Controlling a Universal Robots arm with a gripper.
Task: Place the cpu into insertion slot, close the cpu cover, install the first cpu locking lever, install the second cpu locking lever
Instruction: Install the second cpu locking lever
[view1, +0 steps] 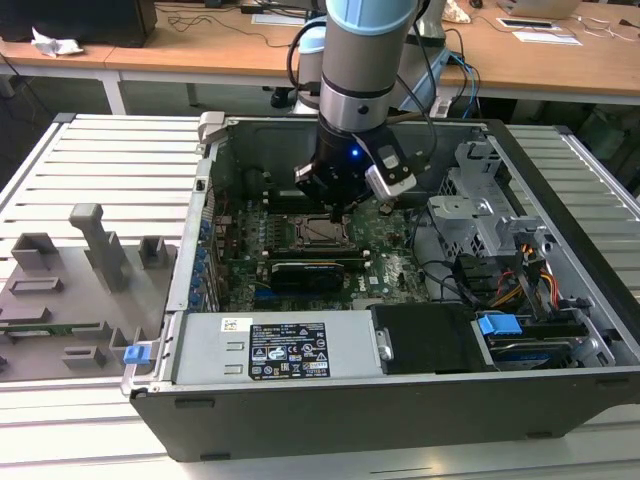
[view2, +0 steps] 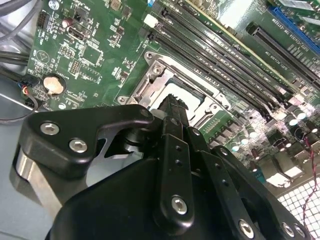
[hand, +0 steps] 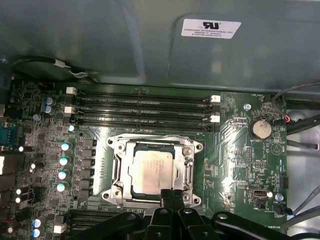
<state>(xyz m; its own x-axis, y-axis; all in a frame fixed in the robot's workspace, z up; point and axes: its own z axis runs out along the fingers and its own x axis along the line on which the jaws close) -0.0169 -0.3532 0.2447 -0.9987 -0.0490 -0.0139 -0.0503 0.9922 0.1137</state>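
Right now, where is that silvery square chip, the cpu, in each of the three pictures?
Exterior view: the cpu sits in its socket on the green motherboard, just below the gripper.
First wrist view: the cpu lies inside the cpu cover, just past the gripper.
Second wrist view: the cpu peeks out behind the gripper.
Shared landmark: the black memory slots beside the socket.

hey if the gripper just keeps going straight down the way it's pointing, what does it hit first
Most likely the near edge of the cpu cover, closed over the cpu. The gripper points at that edge of the socket in both wrist views, though the remaining depth is unclear.
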